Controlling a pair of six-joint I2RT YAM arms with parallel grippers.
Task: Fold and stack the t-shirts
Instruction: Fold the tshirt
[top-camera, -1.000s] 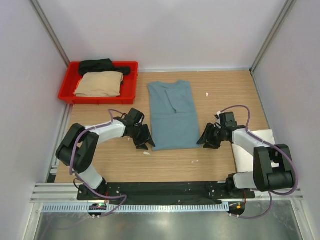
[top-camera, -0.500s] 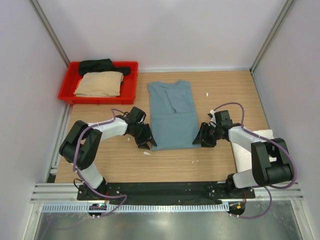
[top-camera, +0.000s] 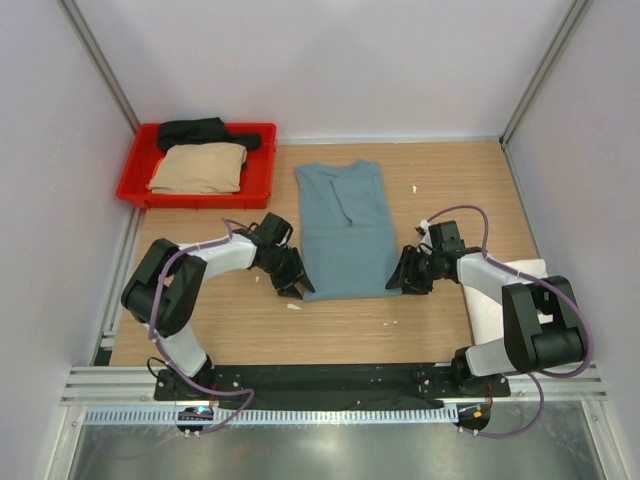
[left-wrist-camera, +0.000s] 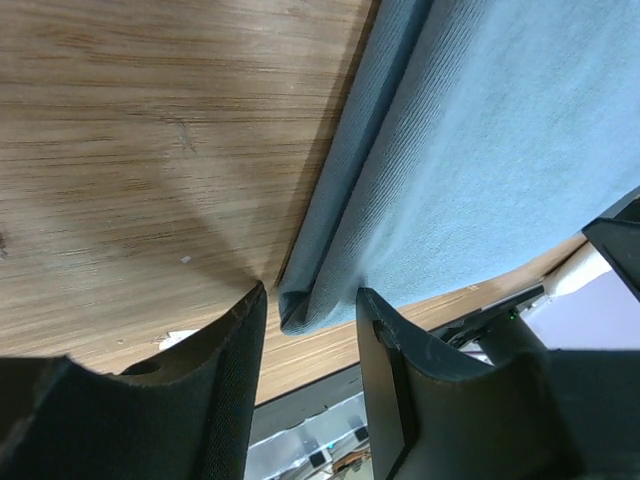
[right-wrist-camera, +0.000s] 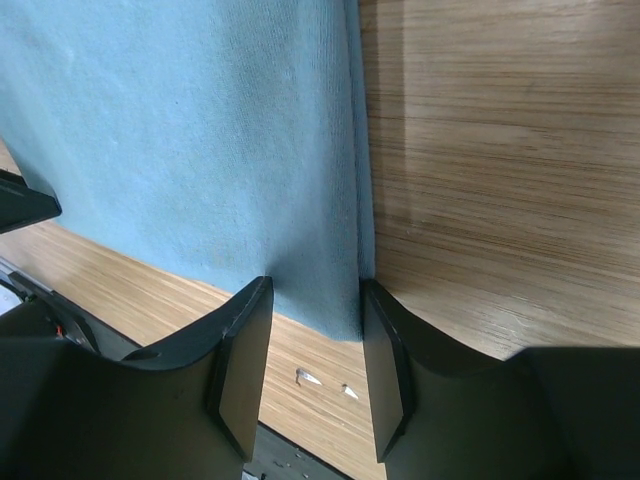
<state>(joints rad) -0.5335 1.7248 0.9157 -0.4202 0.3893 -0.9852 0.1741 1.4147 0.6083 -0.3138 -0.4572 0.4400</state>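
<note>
On the wooden counter (top-camera: 450, 190) a dusty teal-blue cloth t-shirt (top-camera: 345, 235) is laid at centre. A red plastic tray (top-camera: 130, 190) at ten o'clock is filled by a tan t-shirt (top-camera: 200, 168) and a black t-shirt (top-camera: 195, 130). The teal shirt's seven- and five-o'clock corners are straddled by the left claw (left-wrist-camera: 310, 300) and right claw (right-wrist-camera: 315, 290) — both released.
</note>
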